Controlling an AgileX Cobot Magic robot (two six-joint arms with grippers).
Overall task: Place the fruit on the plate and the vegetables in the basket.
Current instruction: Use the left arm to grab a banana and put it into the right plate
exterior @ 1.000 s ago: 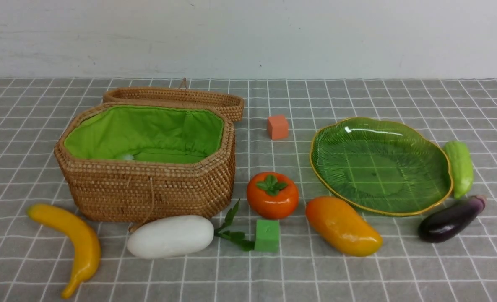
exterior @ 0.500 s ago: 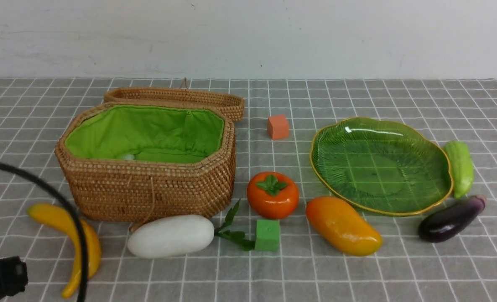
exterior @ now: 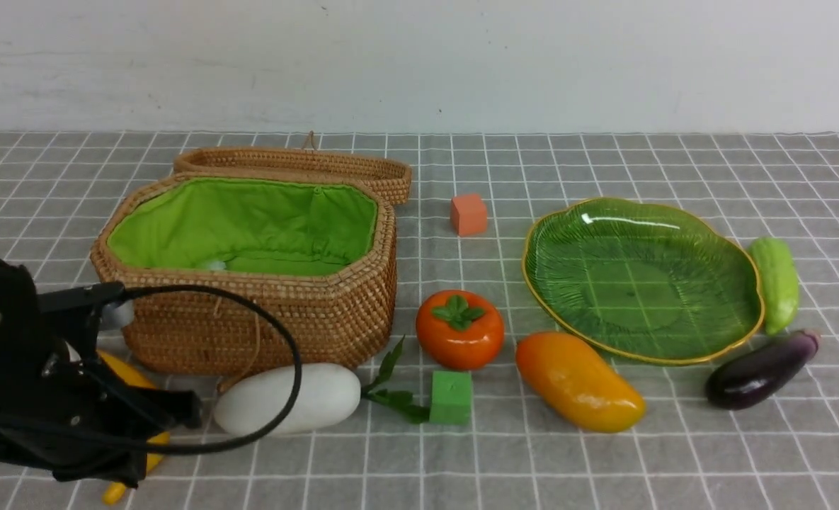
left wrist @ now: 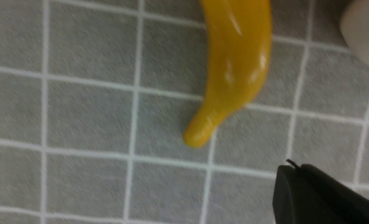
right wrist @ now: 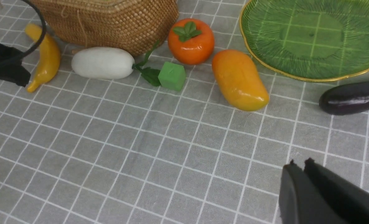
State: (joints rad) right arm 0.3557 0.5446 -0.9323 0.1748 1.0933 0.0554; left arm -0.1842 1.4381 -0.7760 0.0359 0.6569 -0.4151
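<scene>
Wicker basket (exterior: pixel 284 333), one green plate (exterior: pixel 646 283), three fruits (exterior: pixel 460 333), three vegetables (exterior: pixel 320 397), two cubes (exterior: pixel 451 398)

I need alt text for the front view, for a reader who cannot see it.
The robot's left arm hangs over a yellow banana at the near left of a grey checked tablecloth. A radish, persimmon and mango lie in front of an open wicker basket and an empty green plate, with a gourd and eggplant at the plate's right.
</scene>
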